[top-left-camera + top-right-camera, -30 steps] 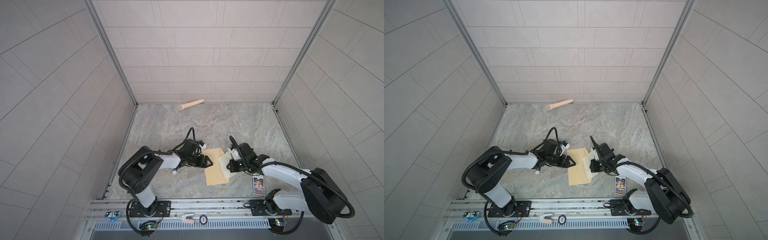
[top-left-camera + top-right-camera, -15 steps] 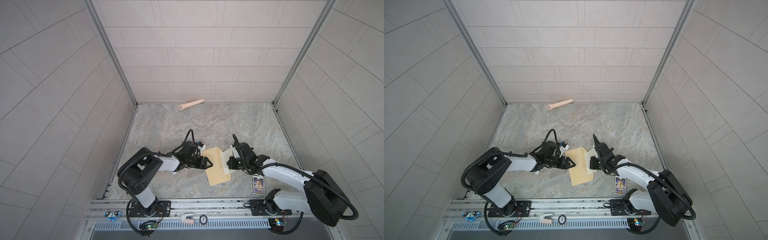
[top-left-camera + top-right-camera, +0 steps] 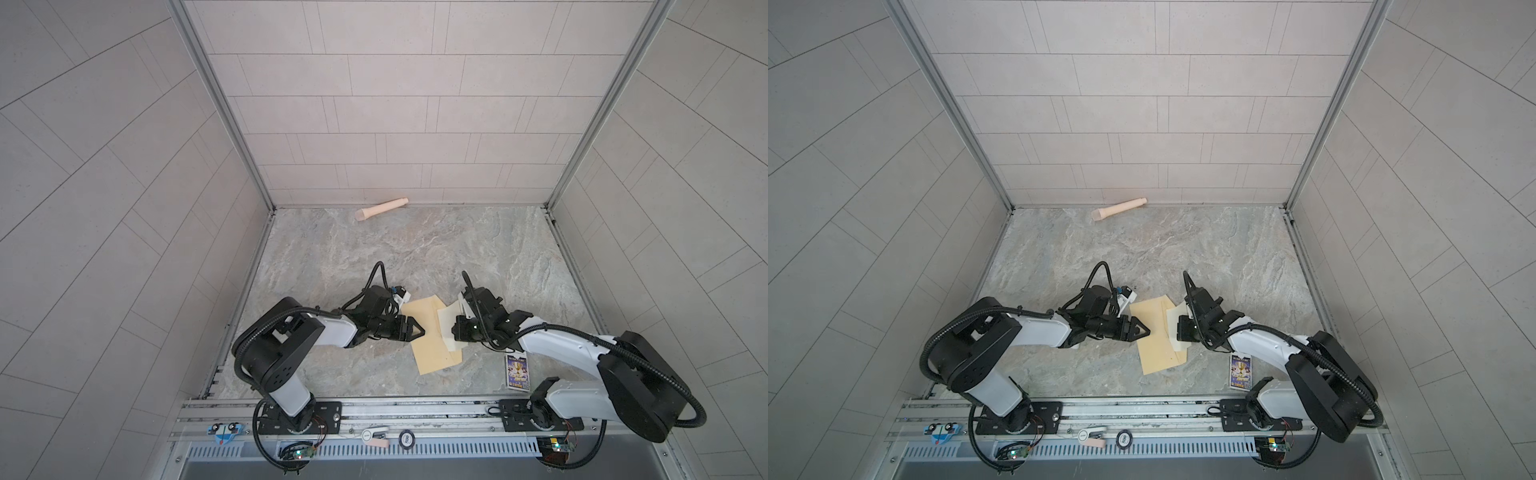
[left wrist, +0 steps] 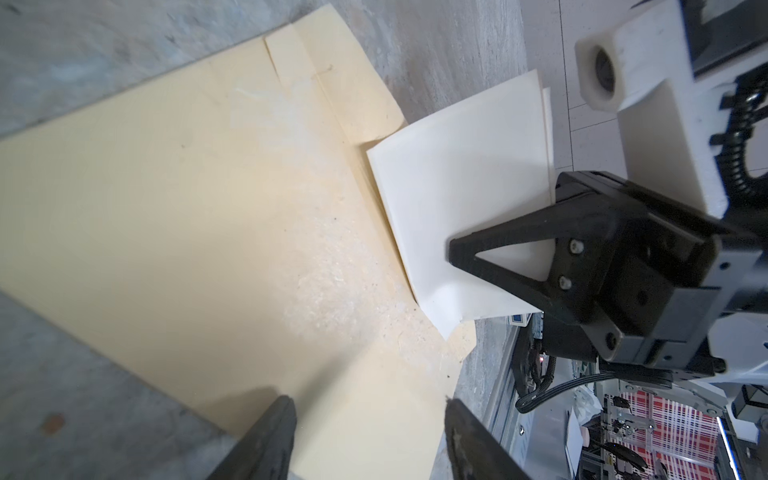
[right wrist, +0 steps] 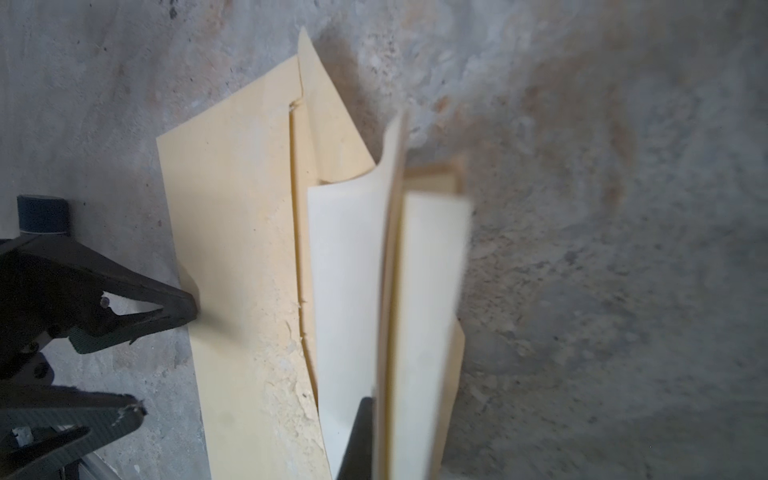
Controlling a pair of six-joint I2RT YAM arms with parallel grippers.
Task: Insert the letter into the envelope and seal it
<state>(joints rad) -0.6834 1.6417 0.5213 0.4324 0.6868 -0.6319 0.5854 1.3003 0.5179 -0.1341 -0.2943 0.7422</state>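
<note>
The yellow-tan envelope (image 3: 430, 345) (image 3: 1156, 343) lies flat on the marble floor with its flap open towards the right arm. The cream-white folded letter (image 3: 448, 328) (image 3: 1176, 328) (image 4: 457, 187) stands tilted on the flap, its lower edge along the envelope's mouth (image 5: 297, 249). I cannot tell whether that edge is inside. My right gripper (image 3: 457, 332) (image 3: 1181, 332) (image 5: 384, 419) is shut on the letter (image 5: 349, 270), also in the left wrist view (image 4: 457, 251). My left gripper (image 3: 417, 330) (image 3: 1144, 331) (image 4: 368, 409) is open and empty at the envelope's (image 4: 208, 208) opposite long edge.
A peach cylinder (image 3: 381, 208) (image 3: 1119, 208) lies at the back wall. A purple card (image 3: 518, 372) (image 3: 1240, 372) rests on the floor beside the right arm. Tiled walls enclose three sides and a metal rail (image 3: 415, 409) runs along the front.
My right gripper has shifted slightly left with the letter, towards the envelope's mouth. The left gripper has stayed almost still and open.
</note>
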